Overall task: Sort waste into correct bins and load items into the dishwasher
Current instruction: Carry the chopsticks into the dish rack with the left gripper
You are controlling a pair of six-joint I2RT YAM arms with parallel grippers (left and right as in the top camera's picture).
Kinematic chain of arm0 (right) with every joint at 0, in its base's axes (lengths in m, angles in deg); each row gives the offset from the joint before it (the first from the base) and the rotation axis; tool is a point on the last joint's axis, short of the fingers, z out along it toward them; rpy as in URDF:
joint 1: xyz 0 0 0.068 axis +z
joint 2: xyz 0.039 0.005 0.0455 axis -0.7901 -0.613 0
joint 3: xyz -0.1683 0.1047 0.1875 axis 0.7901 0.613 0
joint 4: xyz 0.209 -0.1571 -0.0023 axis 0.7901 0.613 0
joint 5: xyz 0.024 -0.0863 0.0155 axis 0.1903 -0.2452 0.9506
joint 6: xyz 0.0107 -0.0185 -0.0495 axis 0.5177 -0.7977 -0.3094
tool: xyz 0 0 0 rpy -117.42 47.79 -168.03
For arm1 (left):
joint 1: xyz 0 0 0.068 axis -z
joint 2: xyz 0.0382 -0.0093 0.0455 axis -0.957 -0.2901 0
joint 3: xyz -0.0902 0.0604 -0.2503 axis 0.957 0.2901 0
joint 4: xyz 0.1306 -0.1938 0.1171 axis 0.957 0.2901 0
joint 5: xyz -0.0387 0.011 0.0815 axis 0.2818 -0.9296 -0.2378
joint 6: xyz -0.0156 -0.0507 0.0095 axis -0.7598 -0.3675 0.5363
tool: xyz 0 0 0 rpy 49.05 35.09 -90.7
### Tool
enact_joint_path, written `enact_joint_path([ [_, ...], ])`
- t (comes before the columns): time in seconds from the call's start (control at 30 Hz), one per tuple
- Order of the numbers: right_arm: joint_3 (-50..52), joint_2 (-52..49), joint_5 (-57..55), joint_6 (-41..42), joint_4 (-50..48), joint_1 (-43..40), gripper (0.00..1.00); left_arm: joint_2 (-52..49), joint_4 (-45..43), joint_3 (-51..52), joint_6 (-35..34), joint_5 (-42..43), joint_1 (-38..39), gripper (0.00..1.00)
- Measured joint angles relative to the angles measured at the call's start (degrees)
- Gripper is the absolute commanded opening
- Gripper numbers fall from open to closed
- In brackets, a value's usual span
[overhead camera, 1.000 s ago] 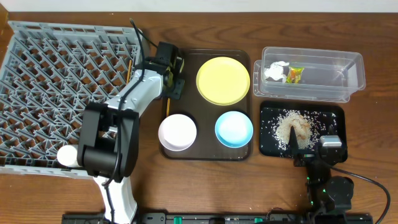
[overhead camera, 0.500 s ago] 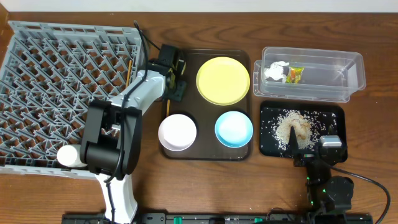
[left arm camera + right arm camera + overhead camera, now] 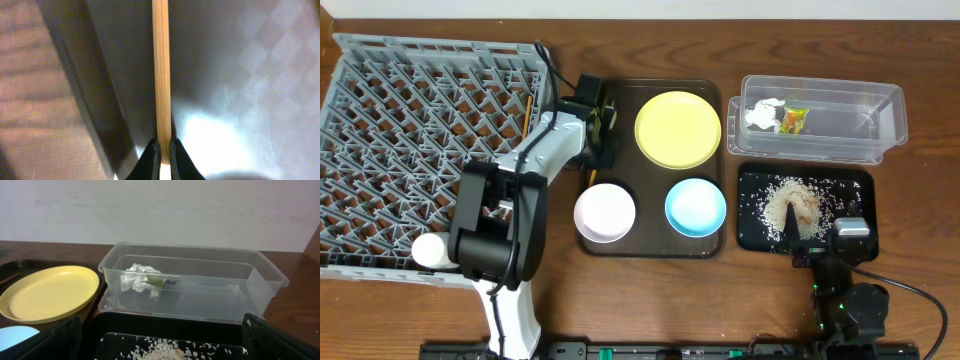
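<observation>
My left gripper (image 3: 592, 130) is low over the left edge of the dark brown tray (image 3: 655, 246). In the left wrist view it (image 3: 163, 148) is shut on a wooden chopstick (image 3: 161, 70) that runs straight ahead along the tray floor. A second chopstick (image 3: 527, 112) lies in the grey dish rack (image 3: 410, 150). The yellow plate (image 3: 678, 129), white bowl (image 3: 605, 212) and light blue bowl (image 3: 696, 207) sit on the brown tray. My right gripper (image 3: 840, 242) is open over the near end of the black tray (image 3: 860, 190), which holds rice scraps (image 3: 790, 205).
The clear tub (image 3: 840, 120) at the back right holds the white tissue (image 3: 761, 114) and the green-yellow wrapper (image 3: 794, 120). The right wrist view shows the tub (image 3: 260, 275), tissue (image 3: 137, 277) and plate (image 3: 50, 292) ahead.
My left gripper has shifted slightly down and left at the brown tray's left edge. The right arm has not moved.
</observation>
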Motion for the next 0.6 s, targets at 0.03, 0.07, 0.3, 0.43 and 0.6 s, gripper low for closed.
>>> enact_joint_path([
  [0.03, 0.0, 0.0, 0.0, 0.0, 0.0, 0.0, 0.99, 0.8, 0.5, 0.0, 0.0, -0.1, 0.0, 0.06],
  [0.07, 0.0, 0.0, 0.0, 0.0, 0.0, 0.0, 0.99, 2.1, 0.8, 0.0, 0.0, -0.4, 0.0, 0.06],
  [0.3, 0.0, 0.0, 0.0, 0.0, 0.0, 0.0, 0.99, 20.3, 4.8, -0.7, 1.1, -8.3, 0.0, 0.06],
  [0.43, 0.0, 0.0, 0.0, 0.0, 0.0, 0.0, 0.99, 27.7, 9.9, -2.3, 2.3, -15.6, -1.0, 0.06],
  [0.6, 0.0, 0.0, 0.0, 0.0, 0.0, 0.0, 0.99, 26.1, 10.8, 0.4, 2.8, -19.1, -6.3, 0.06],
])
